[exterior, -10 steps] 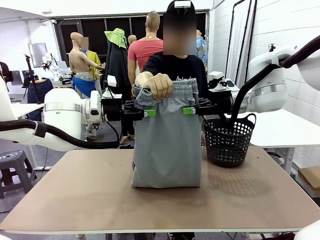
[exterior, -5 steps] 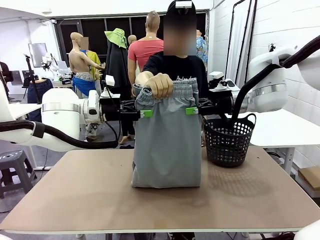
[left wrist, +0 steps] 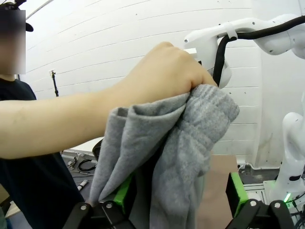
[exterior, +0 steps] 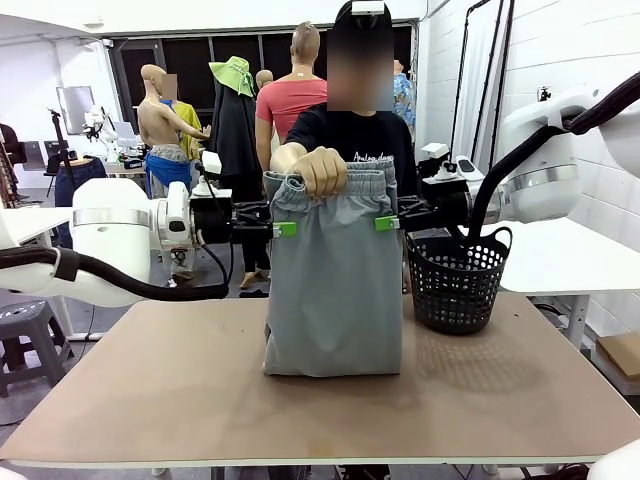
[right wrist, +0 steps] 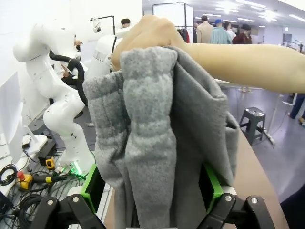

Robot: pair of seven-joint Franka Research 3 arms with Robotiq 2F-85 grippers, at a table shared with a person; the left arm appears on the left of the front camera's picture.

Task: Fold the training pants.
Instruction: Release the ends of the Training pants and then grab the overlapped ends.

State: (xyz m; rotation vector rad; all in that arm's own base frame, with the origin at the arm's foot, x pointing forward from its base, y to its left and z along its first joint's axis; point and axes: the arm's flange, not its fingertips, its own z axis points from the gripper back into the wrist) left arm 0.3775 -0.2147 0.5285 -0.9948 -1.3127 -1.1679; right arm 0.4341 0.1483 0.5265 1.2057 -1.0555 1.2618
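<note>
FOLDING IN PROGRESS: A person's hand [exterior: 320,170] holds the grey training pants [exterior: 333,290] up by their gathered top edge at the far side of the desk [exterior: 150,390], with the folded lower end resting on its surface. The left end effector [exterior: 284,229] and the right end effector [exterior: 386,223] flank the fabric just below the hand. Each is released, its jaws spread wide and straddling a side edge of the cloth without pinching it. A black mesh basket [exterior: 458,285] stands on the desk just beside the pants, on the robot's right.
</note>
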